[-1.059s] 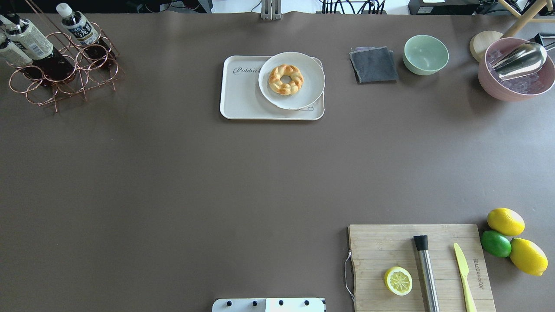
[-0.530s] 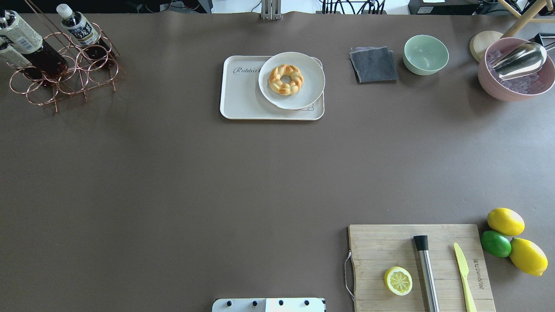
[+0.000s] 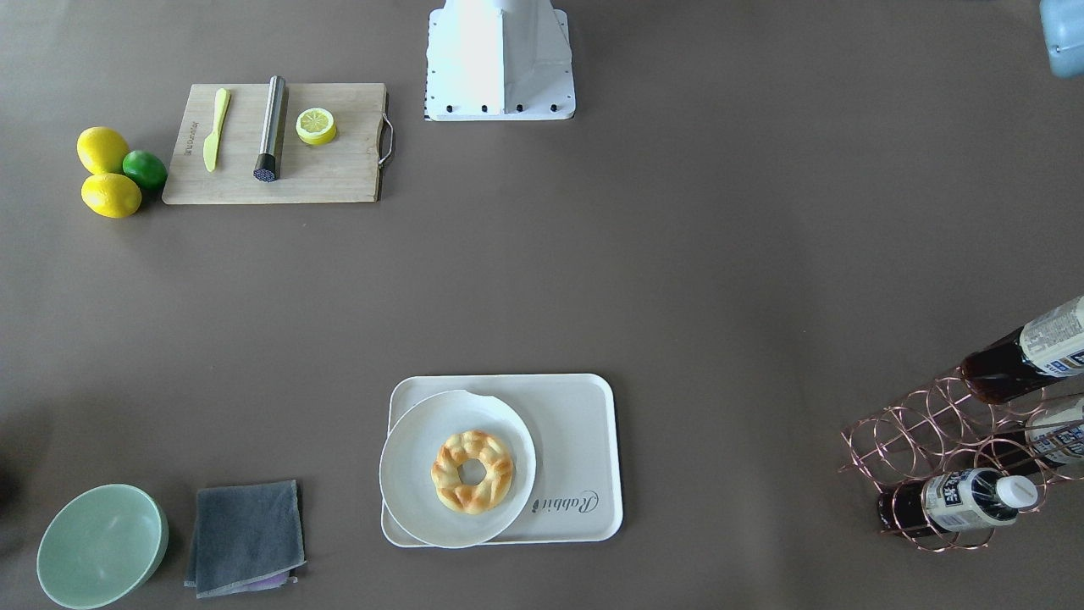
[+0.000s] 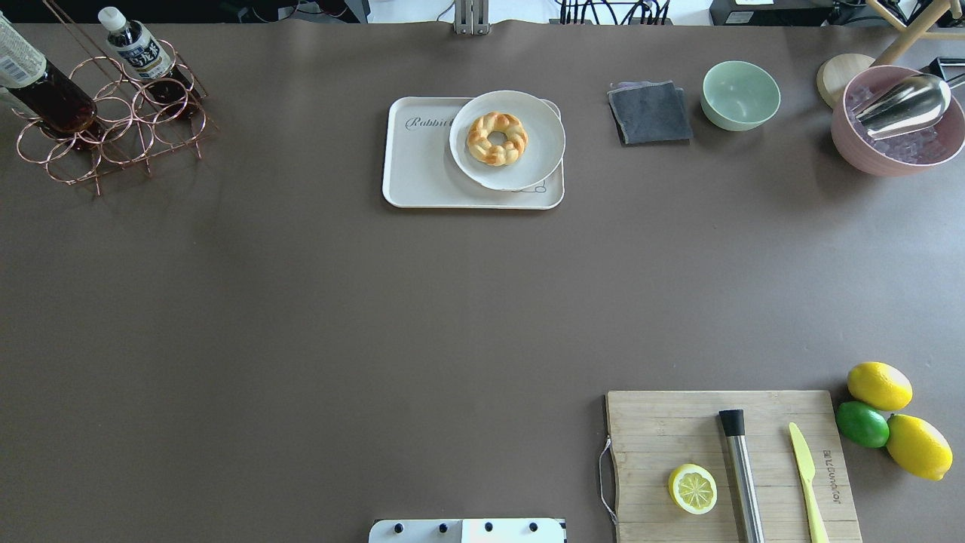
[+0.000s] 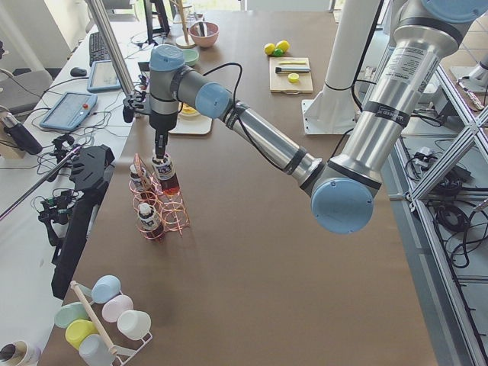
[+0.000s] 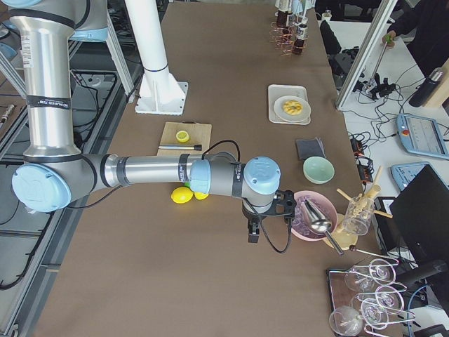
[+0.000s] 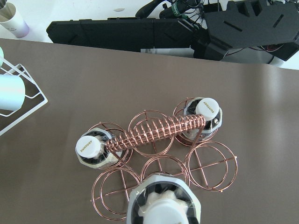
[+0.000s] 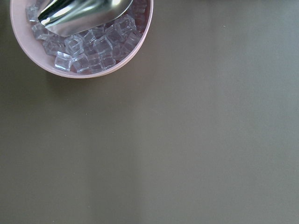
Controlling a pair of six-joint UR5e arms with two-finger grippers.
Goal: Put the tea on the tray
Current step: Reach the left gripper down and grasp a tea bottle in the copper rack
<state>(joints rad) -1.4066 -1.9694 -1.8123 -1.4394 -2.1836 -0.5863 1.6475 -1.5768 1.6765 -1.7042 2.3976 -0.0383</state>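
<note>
While my left gripper point(image 5: 159, 155) is hanging straight down over the copper wire rack point(image 4: 113, 143) at the far left corner of the table point(image 4: 301, 317), its tip is meeting the white cap of the tea point(image 4: 45, 90). The fingers are pinching that cap. My left wrist camera is looking right down on the cap, which is filling the bottom edge of its view. The bottle's dark base is hanging above the rack's rings. Two other bottles point(image 7: 206, 116) point(image 7: 93, 149) are standing in rings on either side of the rack's coiled handle.

The tea is staying well apart from the tray point(image 4: 422, 173), which is lying at the middle of the table's far side. A white plate point(image 4: 539, 151) with a braided pastry ring point(image 4: 497, 138) is covering the tray's right part.

My right gripper point(image 6: 252, 235) is hanging over bare table just beside the pink bowl point(image 8: 79, 72) of ice cubes with the metal scoop point(image 8: 79, 14). I cannot tell how its fingers are set.
</note>
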